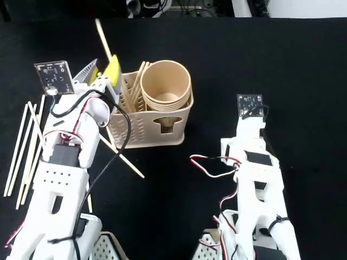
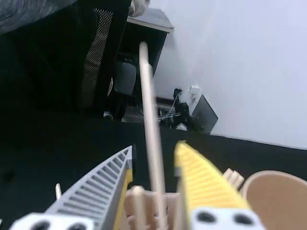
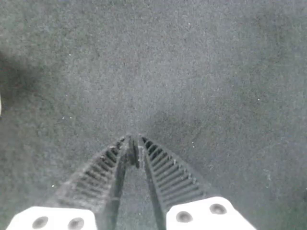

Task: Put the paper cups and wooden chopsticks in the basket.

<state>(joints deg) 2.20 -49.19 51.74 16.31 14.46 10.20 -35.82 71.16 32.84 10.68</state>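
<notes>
Chopstick (image 2: 149,120): light, stiff, thin, prob. slick; best pinched mid-shaft. Left gripper (image 2: 154,146) spread loosely round it, over basket (image 1: 146,135); right gripper (image 3: 133,146) clenched, empty.

Fixed overhead view: a black cloth-covered counter (image 1: 282,65) spans the field; its matte, finely flecked fabric (image 3: 201,67) is seen close up from the right wrist. Beyond its far edge lie a tangle of dark cables (image 1: 152,6) and a pale strip of floor or wall (image 1: 303,7). Left wrist view, room behind the counter: a black mesh chair back (image 2: 93,52), a plain white wall (image 2: 249,62), a dark cabinet with a pale top edge (image 2: 148,21), a small black box (image 2: 204,115) at the wall's foot, and loose cords (image 2: 168,112) beside it.
</notes>
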